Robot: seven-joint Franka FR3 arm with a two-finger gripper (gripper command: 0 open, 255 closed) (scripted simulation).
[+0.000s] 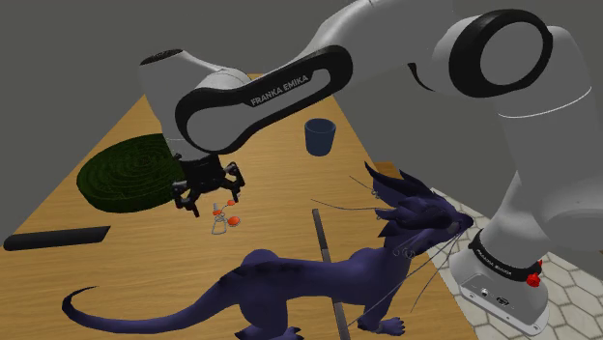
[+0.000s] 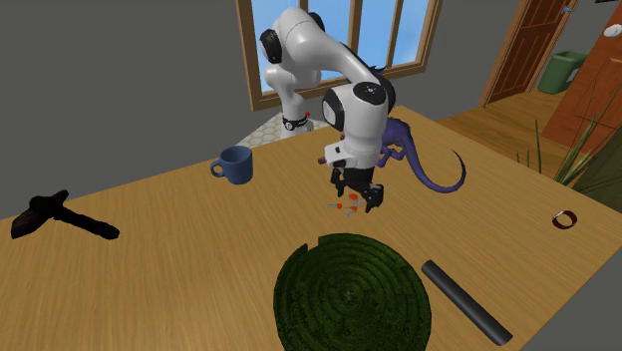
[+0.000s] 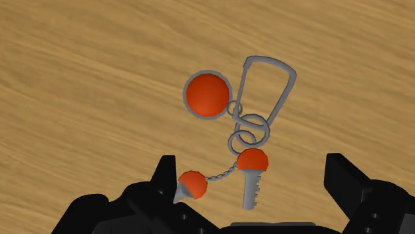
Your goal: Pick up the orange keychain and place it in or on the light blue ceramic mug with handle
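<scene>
The orange keychain (image 3: 233,133) lies flat on the wooden table: an orange disc, a grey carabiner, rings, an orange-headed key and a small orange charm. My black gripper (image 3: 249,174) hovers just above it, open, with the key between the two fingers and neither finger touching it. In the shoulder view the gripper (image 1: 208,196) hangs over the keychain (image 1: 226,215). The second exterior view shows the gripper (image 2: 360,199) over the keychain (image 2: 345,206). The blue mug with a handle (image 1: 320,135) stands farther back on the table, apart from the gripper, also the mug (image 2: 235,165).
A dark green round mat (image 1: 130,174) lies beside the gripper. A purple dragon-like figure (image 1: 329,275) sprawls near the stand. A black bar (image 1: 56,238) lies at the table edge, a black hatchet-like tool (image 2: 60,216) lies beyond the mug, and a black cylinder (image 2: 466,299) lies by the mat.
</scene>
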